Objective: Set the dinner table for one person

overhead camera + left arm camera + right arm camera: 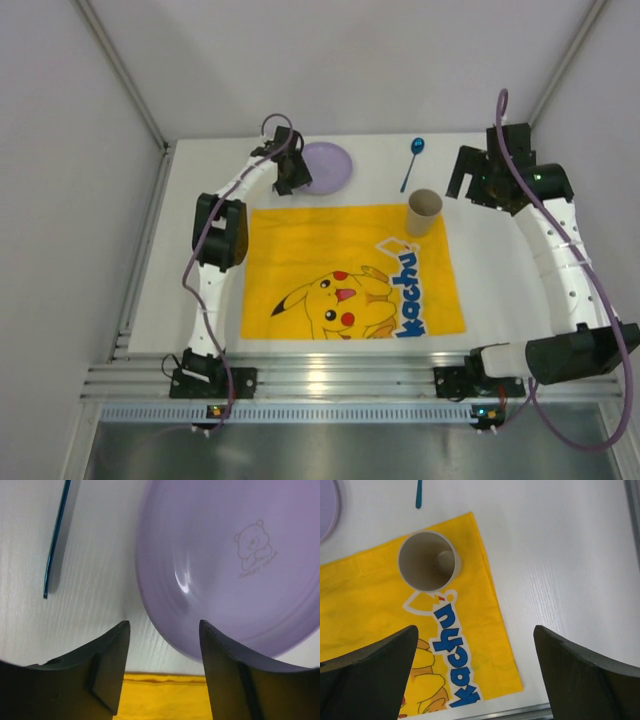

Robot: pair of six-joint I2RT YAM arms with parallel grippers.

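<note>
Plate step — the left claw [163, 630], released at the rim of the purple plate [225, 570], must clench and carry it onto the mat [165, 680].

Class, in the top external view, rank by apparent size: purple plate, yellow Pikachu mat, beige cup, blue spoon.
1. yellow Pikachu mat
2. purple plate
3. beige cup and blue spoon: not ranked; the spoon is longer, the cup wider.

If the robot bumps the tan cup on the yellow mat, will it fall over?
Probably, if hit near the rim: the cup stands upright, taller than wide, and looks empty, so it is likely light. Once down, its round wall could roll. The cloth mat under it may bunch rather than slide.
</note>
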